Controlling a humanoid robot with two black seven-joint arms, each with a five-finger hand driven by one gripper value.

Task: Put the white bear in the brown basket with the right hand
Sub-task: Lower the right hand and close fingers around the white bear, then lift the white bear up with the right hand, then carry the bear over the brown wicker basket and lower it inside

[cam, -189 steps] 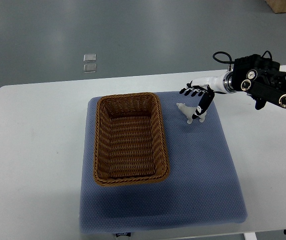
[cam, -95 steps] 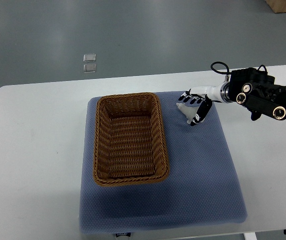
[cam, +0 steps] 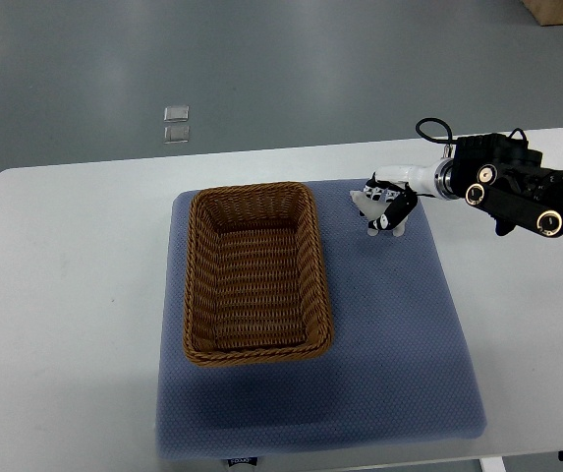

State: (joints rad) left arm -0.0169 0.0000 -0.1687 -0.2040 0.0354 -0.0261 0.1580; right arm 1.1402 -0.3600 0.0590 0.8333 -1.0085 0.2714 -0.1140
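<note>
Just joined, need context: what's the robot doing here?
The right hand has its fingers closed around the white bear on the blue mat, just right of the brown basket. The bear looks to be on the mat or barely off it; a lift is not clear. The basket holds nothing. The left arm is out of view. The carry over to the basket is not yet done.

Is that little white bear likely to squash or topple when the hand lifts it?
The white bear looks like a small, hard figurine, so probably stiff and light. Its smooth surface may slip in the right hand. Standing on small legs, it could tip.
</note>
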